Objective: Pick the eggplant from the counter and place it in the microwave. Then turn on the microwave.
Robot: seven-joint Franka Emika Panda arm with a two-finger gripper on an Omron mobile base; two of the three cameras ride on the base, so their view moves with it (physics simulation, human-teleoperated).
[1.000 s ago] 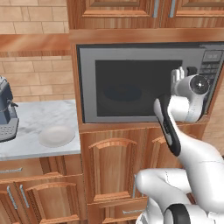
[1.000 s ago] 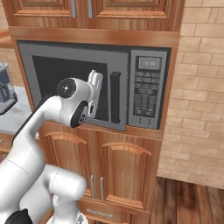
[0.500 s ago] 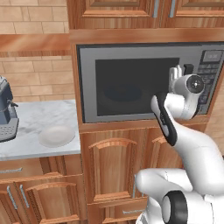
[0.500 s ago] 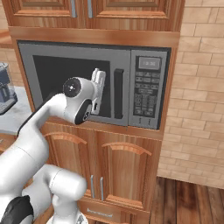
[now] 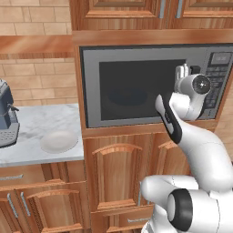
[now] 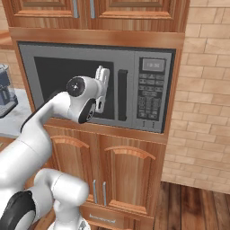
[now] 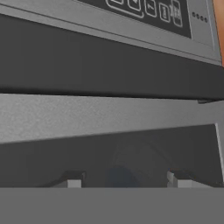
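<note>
Here, L to R: grey coffee machine (image 5: 6,113) sits at the far left of the marbled counter (image 5: 32,123), w/ a pale bowl (image 5: 58,141) near the counter's right end; can't spot the eggplant on it. Microwave (image 5: 136,68) door is closed, a dim blurred shape behind the glass. Gripper (image 6: 103,77) is up close to the door just left of the vertical handle (image 6: 121,94), fingers (image 7: 73,180) apart, holding nothing; button panel (image 6: 152,96) lies right of the handle.

A coffee machine (image 5: 8,113) stands at the left edge; a pale bowl (image 5: 58,141) sits lower left beside it.
</note>
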